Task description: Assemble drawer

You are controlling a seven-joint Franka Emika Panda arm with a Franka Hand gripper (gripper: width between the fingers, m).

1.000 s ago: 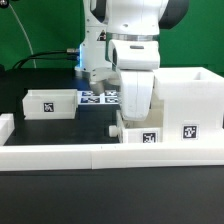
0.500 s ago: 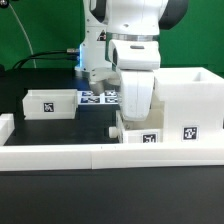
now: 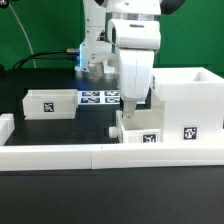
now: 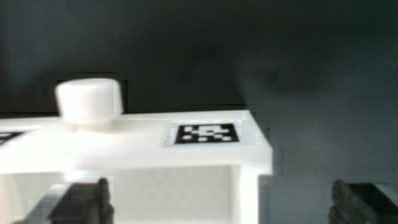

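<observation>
- Drawer casing [image 3: 190, 100] is standing at the exterior view's right, tall, boxy and white, with a square tag on its near face.
- One shallow tray [image 3: 140, 130] is sitting just left of the casing and just behind the long low rail [image 3: 60, 155]. It is touching the casing.
- In the wrist view this tray is showing a square tag on its upper face and a rounded white knob [image 4: 89, 103] standing upright.
- The second tray [image 3: 50, 103] is lying well apart, toward the exterior view's left.
- The marker board [image 3: 100, 97] is lying flat farther back, between the two trays.
- The arm is reaching down from above, with the gripper [image 3: 130, 105] pointing downward and hanging over the first tray.
- The dark fingers [image 4: 80, 203] are standing wide apart, gripping nothing.
</observation>
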